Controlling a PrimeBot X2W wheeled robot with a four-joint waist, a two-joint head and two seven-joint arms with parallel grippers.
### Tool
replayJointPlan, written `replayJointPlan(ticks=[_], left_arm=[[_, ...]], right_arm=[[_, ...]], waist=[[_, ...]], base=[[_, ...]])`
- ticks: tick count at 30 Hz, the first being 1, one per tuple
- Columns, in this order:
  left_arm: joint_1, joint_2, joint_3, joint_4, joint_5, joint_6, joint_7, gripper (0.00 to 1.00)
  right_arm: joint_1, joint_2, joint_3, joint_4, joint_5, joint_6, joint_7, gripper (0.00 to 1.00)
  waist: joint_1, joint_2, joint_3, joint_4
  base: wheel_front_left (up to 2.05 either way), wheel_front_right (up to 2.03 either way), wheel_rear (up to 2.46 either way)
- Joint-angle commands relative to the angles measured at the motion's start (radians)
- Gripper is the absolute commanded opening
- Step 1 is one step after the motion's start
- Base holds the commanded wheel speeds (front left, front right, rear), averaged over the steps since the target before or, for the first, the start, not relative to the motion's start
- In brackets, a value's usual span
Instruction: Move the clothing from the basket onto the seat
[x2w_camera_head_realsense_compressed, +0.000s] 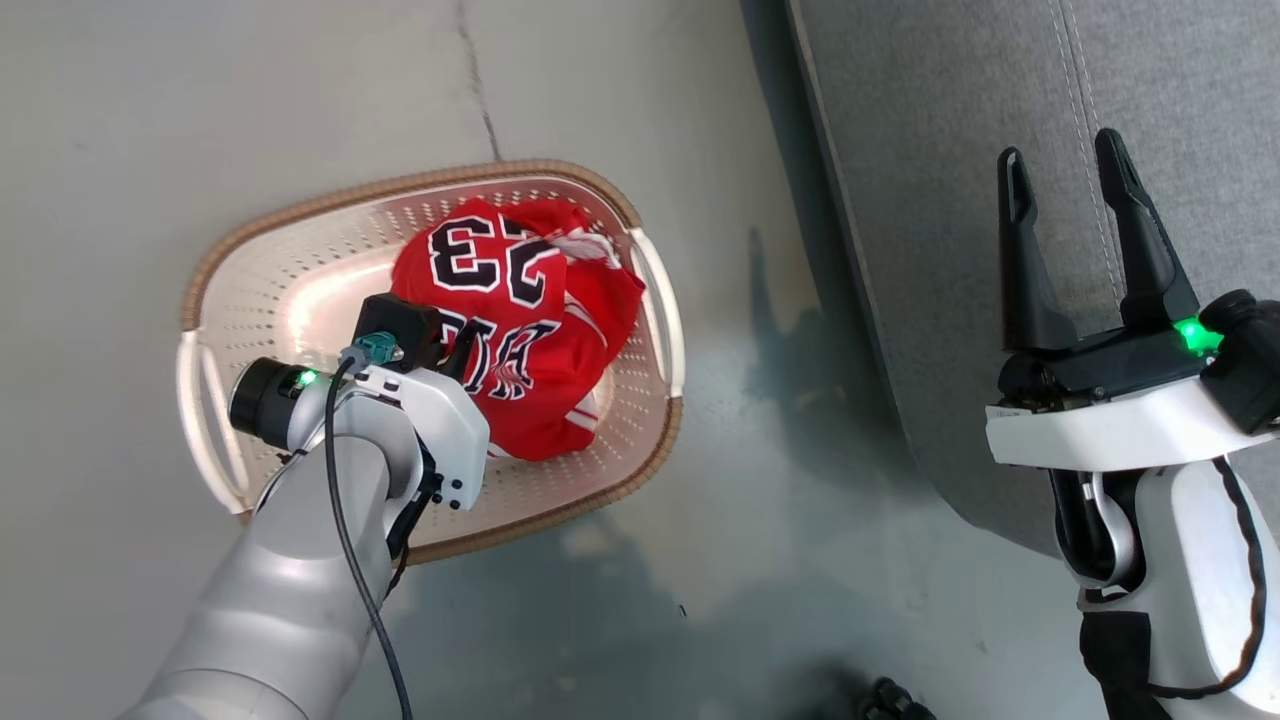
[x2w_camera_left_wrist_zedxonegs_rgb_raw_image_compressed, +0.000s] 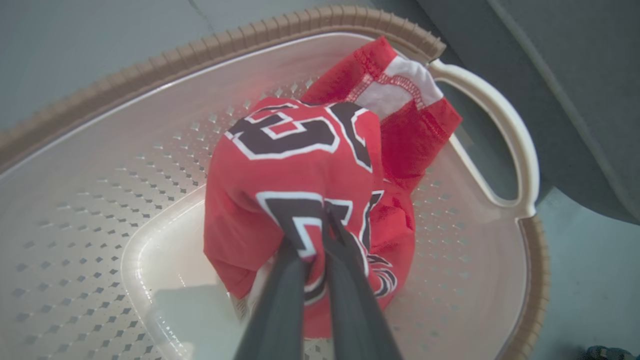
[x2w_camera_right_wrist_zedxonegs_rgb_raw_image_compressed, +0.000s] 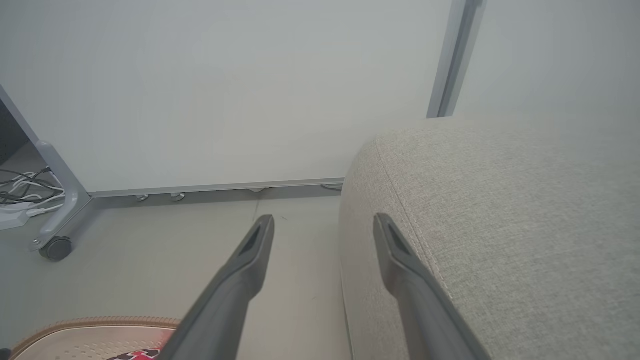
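We see the clothing bunched in the right half of the basket. Its long axis runs from the far rim to the near rim, with the number at the far end. Our left gripper reaches down from the near left corner, fingers pinched on the jersey's lettering. Our right gripper hangs spread above the seat. The basket stands on grey floor beside it.

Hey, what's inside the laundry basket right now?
Inside the basket sits bunched red clothing: a numbered jersey on top, a white-trimmed red piece beside it. The left gripper is shut on the jersey. Anything under the pile is covered.
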Motion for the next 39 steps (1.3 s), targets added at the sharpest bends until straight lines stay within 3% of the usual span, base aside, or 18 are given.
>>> replayJointPlan(ticks=[1, 9, 20, 31, 39], left_arm=[[0.016, 0.003, -0.001, -0.024, -0.019, -0.005, -0.024, 0.00], [0.108, 0.003, 0.017, -0.166, -0.081, -0.012, -0.065, 0.00], [0.321, 0.033, 0.156, -0.546, -0.071, 0.022, -0.065, 0.00], [0.449, 0.055, 0.251, -0.816, -0.034, 0.028, -0.065, 0.00], [0.500, 0.070, 0.259, -0.945, -0.002, 0.034, -0.065, 0.00]], right_arm=[[0.009, -0.004, -0.004, 0.009, -0.015, 0.002, -0.003, 1.00], [0.029, -0.004, -0.016, 0.055, -0.057, 0.002, -0.001, 1.00], [0.101, -0.005, -0.030, 0.074, -0.089, 0.002, 0.046, 1.00], [0.171, -0.004, -0.015, 0.073, -0.084, 0.002, 0.078, 1.00], [0.239, -0.004, -0.009, 0.085, -0.069, 0.002, 0.091, 1.00]], waist=[[0.0000, 0.0000, -0.058, 0.048], [0.0000, 0.0000, -0.192, 0.139], [0.0000, 0.0000, -0.351, 0.238], [0.0000, 0.0000, -0.472, 0.257], [0.0000, 0.0000, -0.563, 0.244]], base=[[0.00, 0.00, 0.00], [0.00, 0.00, 0.00], [0.00, 0.00, 0.00], [0.00, 0.00, 0.00], [0.00, 0.00, 0.00]])
